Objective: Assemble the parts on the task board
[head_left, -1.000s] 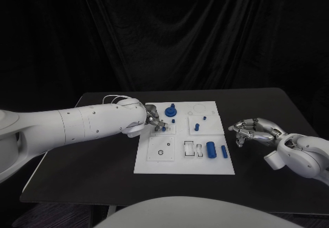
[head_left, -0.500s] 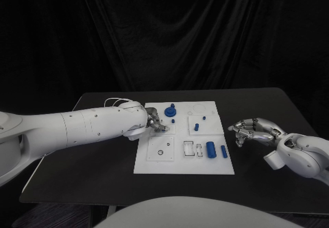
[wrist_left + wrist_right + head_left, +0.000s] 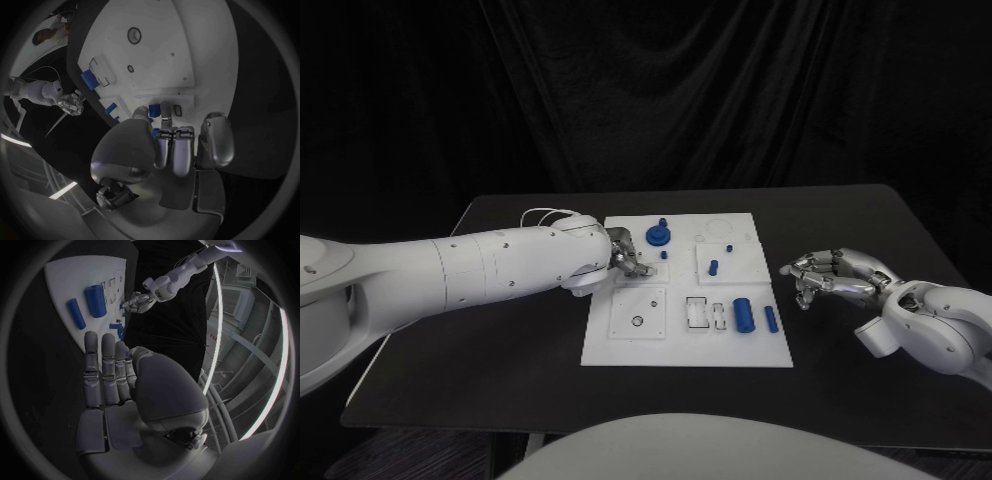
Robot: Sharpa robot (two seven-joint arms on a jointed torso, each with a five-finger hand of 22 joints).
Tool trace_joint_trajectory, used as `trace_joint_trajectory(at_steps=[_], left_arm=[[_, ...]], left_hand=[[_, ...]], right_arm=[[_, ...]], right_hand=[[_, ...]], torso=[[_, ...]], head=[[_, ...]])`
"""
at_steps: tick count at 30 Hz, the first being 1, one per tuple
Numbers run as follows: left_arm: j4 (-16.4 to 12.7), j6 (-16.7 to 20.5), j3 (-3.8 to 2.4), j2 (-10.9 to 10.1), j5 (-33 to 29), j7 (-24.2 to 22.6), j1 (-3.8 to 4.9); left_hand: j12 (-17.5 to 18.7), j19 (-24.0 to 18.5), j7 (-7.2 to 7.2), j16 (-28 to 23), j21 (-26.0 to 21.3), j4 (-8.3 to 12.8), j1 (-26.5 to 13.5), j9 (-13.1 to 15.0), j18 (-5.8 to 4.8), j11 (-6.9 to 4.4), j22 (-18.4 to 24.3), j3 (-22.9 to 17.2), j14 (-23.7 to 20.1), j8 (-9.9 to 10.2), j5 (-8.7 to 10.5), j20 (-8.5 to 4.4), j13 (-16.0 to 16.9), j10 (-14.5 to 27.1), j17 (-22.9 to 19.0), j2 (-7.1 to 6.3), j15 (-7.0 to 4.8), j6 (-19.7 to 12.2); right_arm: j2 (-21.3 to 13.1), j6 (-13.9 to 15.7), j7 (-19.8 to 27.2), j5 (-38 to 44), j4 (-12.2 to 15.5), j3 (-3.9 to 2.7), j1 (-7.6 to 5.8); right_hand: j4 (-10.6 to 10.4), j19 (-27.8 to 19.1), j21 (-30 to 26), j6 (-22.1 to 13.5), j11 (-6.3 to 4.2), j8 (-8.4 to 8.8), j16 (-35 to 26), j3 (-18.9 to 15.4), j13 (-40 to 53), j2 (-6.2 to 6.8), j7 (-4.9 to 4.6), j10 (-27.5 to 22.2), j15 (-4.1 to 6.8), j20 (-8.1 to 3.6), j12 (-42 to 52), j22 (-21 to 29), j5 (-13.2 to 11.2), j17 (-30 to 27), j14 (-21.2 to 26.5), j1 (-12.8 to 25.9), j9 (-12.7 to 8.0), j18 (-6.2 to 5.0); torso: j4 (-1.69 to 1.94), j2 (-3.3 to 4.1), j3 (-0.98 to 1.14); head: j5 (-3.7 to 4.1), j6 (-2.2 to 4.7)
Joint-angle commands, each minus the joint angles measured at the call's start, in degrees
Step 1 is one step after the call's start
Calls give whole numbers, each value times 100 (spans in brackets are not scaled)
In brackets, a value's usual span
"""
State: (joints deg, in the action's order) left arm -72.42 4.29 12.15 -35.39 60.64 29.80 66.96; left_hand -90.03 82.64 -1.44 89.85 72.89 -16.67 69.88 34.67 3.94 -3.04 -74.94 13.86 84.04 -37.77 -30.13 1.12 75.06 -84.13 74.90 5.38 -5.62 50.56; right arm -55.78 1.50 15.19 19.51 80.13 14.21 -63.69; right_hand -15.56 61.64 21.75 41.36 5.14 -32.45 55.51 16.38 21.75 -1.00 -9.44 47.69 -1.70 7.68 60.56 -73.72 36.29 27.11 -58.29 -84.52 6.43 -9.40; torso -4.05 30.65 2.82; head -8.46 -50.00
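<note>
Blue parts (image 3: 746, 314) are seen on the white task board (image 3: 687, 345) between the hands, a small one pinched by the left hand (image 3: 620, 255), while the right hand (image 3: 828, 276) is curled on nothing.

Dim scene against black drapes; the white rectangular task board (image 3: 687, 290) is brightest and sharp. Wrist views bend edges; bright light strips glare at one rim.

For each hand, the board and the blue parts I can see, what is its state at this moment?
left hand: over the task board's left part, fingers curled; whether it holds something is unclear.
right hand: off the board, fingers curled, holds nothing.
task board: flat on the table.
two blue cylinders: lying on the board.
blue gear: on the board's far end.
</note>
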Motion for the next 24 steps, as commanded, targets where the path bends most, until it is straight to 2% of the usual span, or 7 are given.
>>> trace_joint_trajectory(at_steps=[1,3,5,8,11,16,24], left_arm=[[8,65,-5,24,1,-27,-14],[13,69,-5,29,1,-23,-16],[16,74,-5,35,1,-20,-18],[15,95,-5,41,1,-26,-20],[14,126,-5,43,1,-38,-21],[19,179,-5,50,1,-69,-24],[40,216,-5,56,1,-83,-27]], left_hand=[[3,-3,16,15,27,-10,76,53,-4,42,-986,-34,596,-55,-14,7,1494,-587,1510,-26,37,-26],[3,-1,17,15,28,-11,76,104,-4,42,-987,-38,596,-121,-6,9,1494,-587,1510,-40,38,-52],[3,-2,15,15,18,-8,70,319,0,38,-985,-61,596,-392,5,9,1494,-587,1510,-68,44,-247],[3,-5,7,15,8,-9,54,445,-1,52,-983,-75,596,-557,24,18,1494,-587,1510,-86,43,-408],[3,-12,-21,15,-12,-12,50,633,3,73,-978,-106,596,-816,28,29,1494,-587,1510,-110,61,-705],[3,-21,-50,15,-35,-14,25,704,7,97,-971,-123,596,-921,14,43,1494,-587,1510,-113,79,-899],[3,-22,-62,15,-37,-16,12,704,7,107,-971,-136,596,-926,-19,51,1494,-587,1510,-98,88,-968]], right_arm=[[-8,-54,-72,75,13,-4,11],[-8,-58,-75,91,13,-4,11],[-6,-63,-77,103,12,-4,11],[-4,-67,-80,113,12,-4,11],[-3,-70,-83,117,10,-4,11],[-2,-74,-94,121,7,-4,11],[17,-92,-112,122,-18,-4,12]], right_hand=[[-24,-33,19,-41,8,17,-14,10,-6,-18,-5,-30,-7,15,7,-1,-22,-8,16,10,-8,-99],[-24,-34,19,-41,8,16,-14,10,-6,-18,-5,-30,-7,16,7,-1,-22,-9,17,10,-8,-99],[-24,-34,19,-41,8,16,-14,10,-6,-18,-5,-30,-7,16,7,-1,-22,-9,17,10,-8,-99],[-24,-34,19,-41,8,16,-14,10,-6,-18,-5,-30,-7,16,7,-1,-22,-9,17,10,-8,-99],[-27,-35,19,-41,10,16,-13,9,-7,-17,-7,-33,-8,16,8,-1,-23,-10,18,13,-9,-99],[-27,-35,19,-41,10,16,-13,9,-7,-17,-7,-33,-8,16,8,-1,-23,-10,18,13,-9,-99],[-29,-37,18,-45,11,16,-13,9,-8,-14,-8,-38,-10,17,7,-1,-24,-12,23,15,-9,-99]], torso=[[0,2,1],[-1,3,1],[-1,4,1],[-1,3,1],[-1,2,1],[-1,0,1],[-3,0,2]], head=[[-3,0],[-2,0],[-2,0],[-5,0],[0,0],[3,0],[-13,0]])
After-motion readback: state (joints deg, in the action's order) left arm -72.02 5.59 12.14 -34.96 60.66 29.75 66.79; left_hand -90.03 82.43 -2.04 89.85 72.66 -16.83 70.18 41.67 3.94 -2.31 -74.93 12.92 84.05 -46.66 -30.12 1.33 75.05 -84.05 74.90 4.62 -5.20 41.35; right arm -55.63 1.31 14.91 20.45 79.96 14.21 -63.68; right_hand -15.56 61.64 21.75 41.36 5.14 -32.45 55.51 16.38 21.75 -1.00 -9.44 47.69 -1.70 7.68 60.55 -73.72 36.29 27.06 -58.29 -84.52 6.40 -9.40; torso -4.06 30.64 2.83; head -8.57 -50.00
